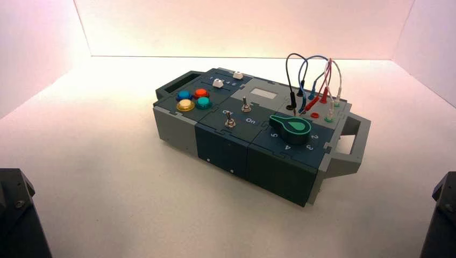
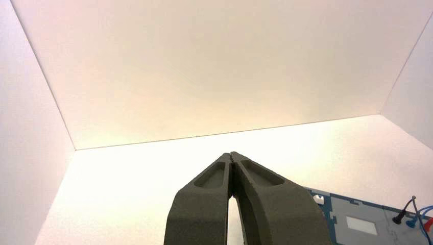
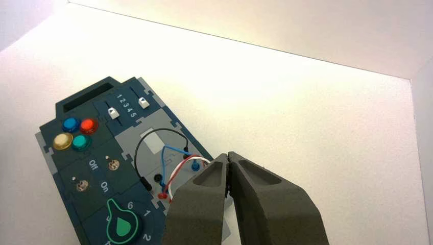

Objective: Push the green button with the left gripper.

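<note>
The blue-and-grey box [image 1: 253,134] with handles at both ends stands turned on the white table [image 1: 107,177], well apart from both arms. Its near-left panel holds four small round domed buttons in a tight cluster: the teal-green translucent push button [image 1: 203,102] sits on the cluster's near-right side, with the red button [image 1: 201,93] behind it, the yellow button [image 1: 185,105] to its left and the blue button [image 1: 184,95] diagonally opposite. The right wrist view shows the same four [image 3: 79,142], untouched. Beside them are two metal toggle switches [image 1: 229,120], two white sliders [image 1: 218,83] and a large green teardrop-shaped dial knob [image 1: 291,126]; looped wires [image 1: 312,75] plug into the far-right grey panel.

The left gripper [image 2: 232,157], dark grey, has its fingertips pressed together, holding nothing; its own view catches only a corner of the box, and the buttons are out of its sight. In the high view this arm shows only as a black block cut off at the lower left corner. The right gripper [image 3: 227,157] likewise seems closed and empty, hanging well away from the box, and in its own view its fingers hide part of the wire panel
</note>
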Available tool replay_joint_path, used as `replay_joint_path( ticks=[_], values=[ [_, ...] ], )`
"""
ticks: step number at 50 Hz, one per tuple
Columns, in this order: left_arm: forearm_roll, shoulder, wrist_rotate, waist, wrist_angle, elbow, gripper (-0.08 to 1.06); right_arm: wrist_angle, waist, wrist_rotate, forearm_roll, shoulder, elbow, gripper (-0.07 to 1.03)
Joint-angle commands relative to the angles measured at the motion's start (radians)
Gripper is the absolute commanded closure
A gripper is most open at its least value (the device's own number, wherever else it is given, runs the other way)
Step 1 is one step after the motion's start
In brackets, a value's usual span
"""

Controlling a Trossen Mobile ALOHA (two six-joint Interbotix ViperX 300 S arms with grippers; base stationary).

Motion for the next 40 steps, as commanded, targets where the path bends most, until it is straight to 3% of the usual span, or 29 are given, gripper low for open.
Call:
replay_joint_path(
  ticks=[1, 15, 24, 30, 32, 33, 36, 40],
  values=[
    [0.003, 0.005, 0.002, 0.003, -0.006, -0.017, 1.01, -0.005, -0.003, 0.006, 0.003, 0.009, -0.032, 0.98],
    [0.002, 0.017, 0.003, 0.003, 0.003, -0.017, 1.01, -0.005, -0.003, 0.005, 0.005, 0.009, -0.032, 0.98],
    [0.002, 0.212, 0.005, -0.029, 0.084, -0.063, 1.01, -0.003, -0.003, 0.005, 0.006, 0.02, -0.032, 0.99],
    [0.0, 0.41, 0.028, -0.15, 0.147, -0.118, 1.01, -0.005, -0.003, 0.005, 0.008, 0.028, -0.034, 0.99],
    [0.0, 0.426, 0.029, -0.166, 0.152, -0.123, 1.01, -0.005, -0.003, 0.005, 0.008, 0.028, -0.034, 0.98],
    [-0.002, 0.528, 0.035, -0.262, 0.181, -0.163, 1.01, -0.005, -0.003, 0.005, 0.009, 0.029, -0.034, 0.99],
    [-0.002, 0.637, 0.037, -0.354, 0.212, -0.209, 1.01, -0.005, -0.003, 0.005, 0.009, 0.031, -0.034, 0.98],
    [-0.002, 0.724, 0.041, -0.383, 0.232, -0.252, 1.01, -0.006, -0.003, 0.005, 0.009, 0.037, -0.034, 0.99]
  ],
)
